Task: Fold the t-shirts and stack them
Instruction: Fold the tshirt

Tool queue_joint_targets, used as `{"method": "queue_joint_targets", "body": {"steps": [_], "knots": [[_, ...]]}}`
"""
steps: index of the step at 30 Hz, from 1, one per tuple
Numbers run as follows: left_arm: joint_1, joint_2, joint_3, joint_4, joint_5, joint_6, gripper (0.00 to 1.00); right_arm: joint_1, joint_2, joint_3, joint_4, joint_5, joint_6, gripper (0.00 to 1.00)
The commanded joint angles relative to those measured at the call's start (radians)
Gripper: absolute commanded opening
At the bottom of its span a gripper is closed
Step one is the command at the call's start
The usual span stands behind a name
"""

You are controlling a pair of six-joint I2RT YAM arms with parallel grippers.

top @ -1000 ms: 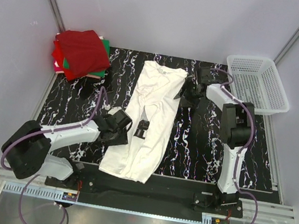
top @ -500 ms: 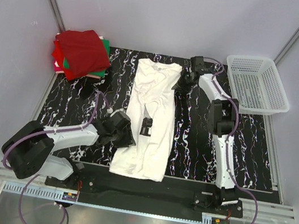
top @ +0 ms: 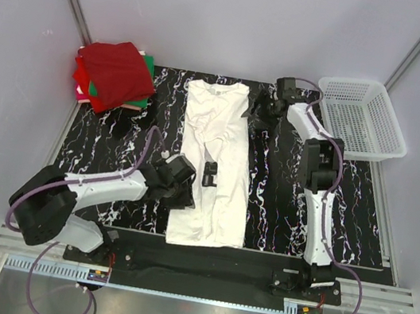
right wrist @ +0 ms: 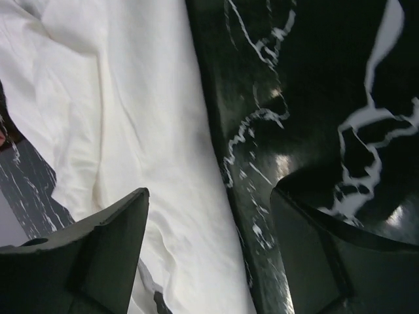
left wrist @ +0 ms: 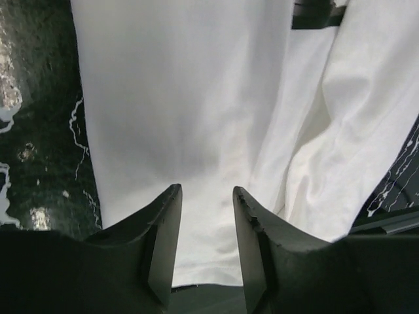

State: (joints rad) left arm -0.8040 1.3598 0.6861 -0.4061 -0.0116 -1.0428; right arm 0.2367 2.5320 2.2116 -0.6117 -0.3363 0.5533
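Nearest the bases, the white tee (top: 216, 142) lies flat and long on the black marbled table (top: 283, 201). Its hem is twd the arms and its neck at the far end, the whole thing slightly slanted w/ the hem off to the right.

The L arm reaches in low from the left, and the left gripper (left wrist: 206, 191) sits at the tee's left edge, just above the hem. Its jaws stand a little apart, w/ flat white cloth showing in the gap and nothing bunched or pinched btwn them (the hem edge shows low in that gap).

Mid-shirt there's a small dark mark (top: 209, 175) on the cloth; print or a separate bit, can't tell.

Farther on, the right gripper (right wrist: 211, 193) hovers at the tee's right edge near the shoulder. Its jaws are spread wide, one finger over cloth and the other over bare table, gripping nothing.

At the far left corner sits the stack of folded tees (top: 115, 73): dark red on top, bright red under it, green peeking out at the edges. It's well apart from the white tee. At the far right corner is a white mesh basket (top: 359, 117).
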Motion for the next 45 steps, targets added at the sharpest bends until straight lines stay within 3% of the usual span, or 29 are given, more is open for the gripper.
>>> {"method": "queue_joint_targets", "body": {"steps": [1, 4, 7, 11, 16, 21, 24, 28, 39, 45], "knots": [[-0.064, -0.057, 0.130, -0.172, -0.157, 0.030, 0.43, -0.030, -0.142, -0.128, 0.001, -0.030, -0.035, 0.83], [-0.087, -0.119, 0.139, -0.253, -0.209, 0.014, 0.45, -0.031, -0.307, -0.289, -0.008, -0.055, -0.052, 0.85], [-0.089, -0.220, 0.076, -0.261, -0.214, -0.022, 0.49, -0.030, -0.511, -0.627, 0.036, -0.055, -0.033, 0.85], [-0.087, -0.344, -0.020, -0.263, -0.203, -0.072, 0.56, -0.031, -0.737, -0.958, 0.076, -0.040, -0.050, 0.83], [-0.087, -0.455, -0.123, -0.267, -0.202, -0.121, 0.57, -0.024, -0.982, -1.352, 0.167, -0.111, 0.008, 0.72], [-0.086, -0.504, -0.215, -0.266, -0.197, -0.157, 0.58, 0.103, -1.212, -1.576, 0.159, -0.035, 0.088, 0.63], [-0.086, -0.531, -0.282, -0.234, -0.177, -0.194, 0.58, 0.176, -1.338, -1.674, 0.168, -0.006, 0.175, 0.55], [-0.086, -0.556, -0.342, -0.168, -0.146, -0.221, 0.58, 0.268, -1.400, -1.716, 0.161, 0.017, 0.238, 0.52], [-0.104, -0.481, -0.378, -0.123, -0.091, -0.258, 0.57, 0.432, -1.303, -1.666, 0.132, 0.085, 0.263, 0.55], [-0.184, -0.452, -0.365, -0.128, -0.100, -0.316, 0.56, 0.487, -1.305, -1.659, 0.122, 0.125, 0.283, 0.41]]}}
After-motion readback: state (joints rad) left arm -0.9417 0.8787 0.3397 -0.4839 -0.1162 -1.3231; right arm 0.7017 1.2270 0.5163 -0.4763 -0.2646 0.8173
